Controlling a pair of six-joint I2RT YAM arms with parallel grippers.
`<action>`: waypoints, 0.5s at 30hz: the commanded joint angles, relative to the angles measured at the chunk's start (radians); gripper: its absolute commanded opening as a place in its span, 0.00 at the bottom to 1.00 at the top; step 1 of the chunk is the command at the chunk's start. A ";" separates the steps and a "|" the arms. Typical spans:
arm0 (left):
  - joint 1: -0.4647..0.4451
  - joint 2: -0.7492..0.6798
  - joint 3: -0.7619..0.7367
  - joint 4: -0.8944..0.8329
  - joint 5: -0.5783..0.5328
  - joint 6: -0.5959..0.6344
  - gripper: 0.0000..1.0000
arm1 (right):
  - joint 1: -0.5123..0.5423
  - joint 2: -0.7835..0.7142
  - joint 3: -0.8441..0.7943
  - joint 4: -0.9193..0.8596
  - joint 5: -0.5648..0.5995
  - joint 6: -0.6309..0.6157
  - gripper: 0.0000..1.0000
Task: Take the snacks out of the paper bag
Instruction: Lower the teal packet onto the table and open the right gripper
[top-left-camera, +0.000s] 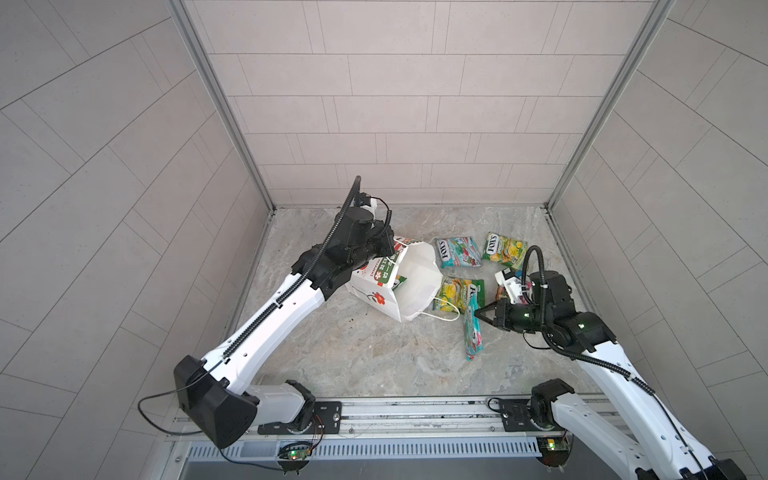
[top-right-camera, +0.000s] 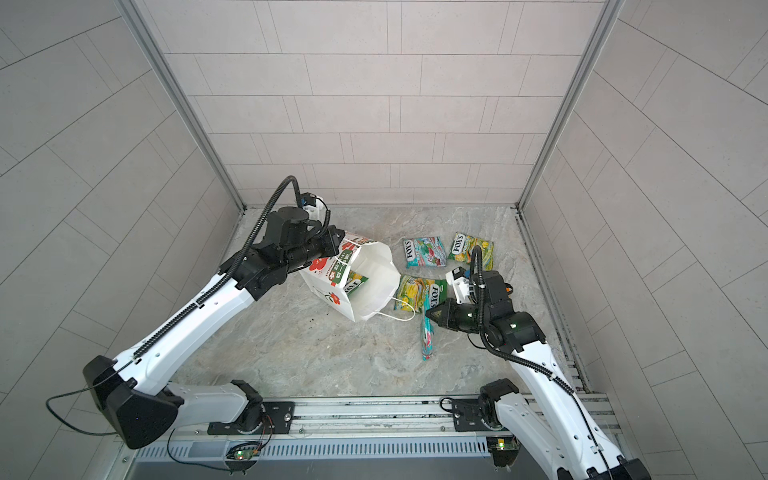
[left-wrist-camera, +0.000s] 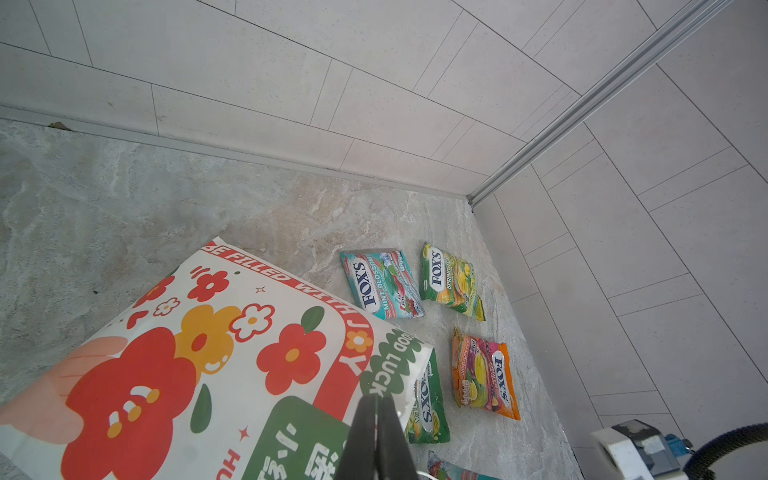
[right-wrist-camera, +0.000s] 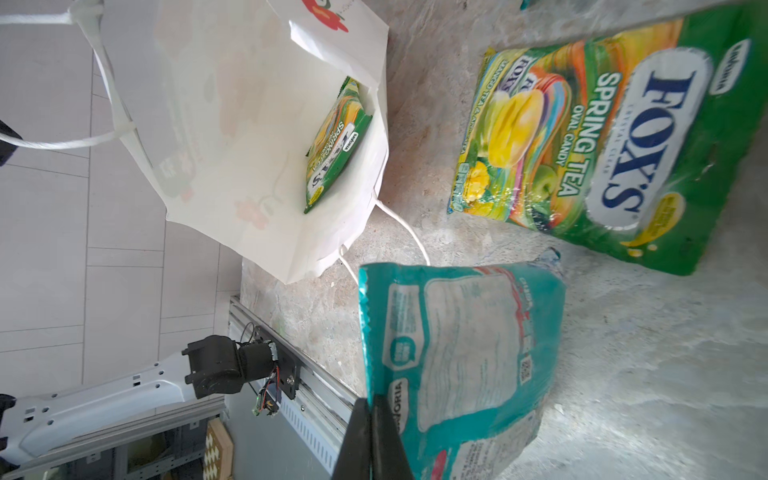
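Paper bag (top-left-camera: 415, 286) is lying tipped on the table (top-left-camera: 353, 357), mouth gaping toward the right arm, left gripper (left-wrist-camera: 376, 409) pinching its printed wall, likely propping it open; four glossy snacks (top-left-camera: 457, 252) are resting outside, a green packet (right-wrist-camera: 338, 145) is sitting inside, right gripper (right-wrist-camera: 371, 419) is clamping the edge of a teal packet (right-wrist-camera: 457, 353).

Bright diffuse light; soft shadows; glare on snacks (right-wrist-camera: 602, 137); lines bowed at edges; wrist foreground blurred.

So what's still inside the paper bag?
One green packet rests against the bag's inner wall. The visible rest is bare white paper; whatever lies beneath that packet is covered.
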 joint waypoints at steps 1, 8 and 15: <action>0.004 -0.029 -0.010 0.013 -0.016 -0.004 0.00 | 0.050 0.015 -0.021 0.201 -0.027 0.099 0.00; 0.004 -0.030 -0.011 0.013 -0.018 -0.006 0.00 | 0.092 0.070 -0.125 0.382 -0.038 0.174 0.00; 0.004 -0.024 -0.009 0.011 -0.010 -0.007 0.00 | 0.079 0.119 -0.153 0.197 0.090 0.015 0.00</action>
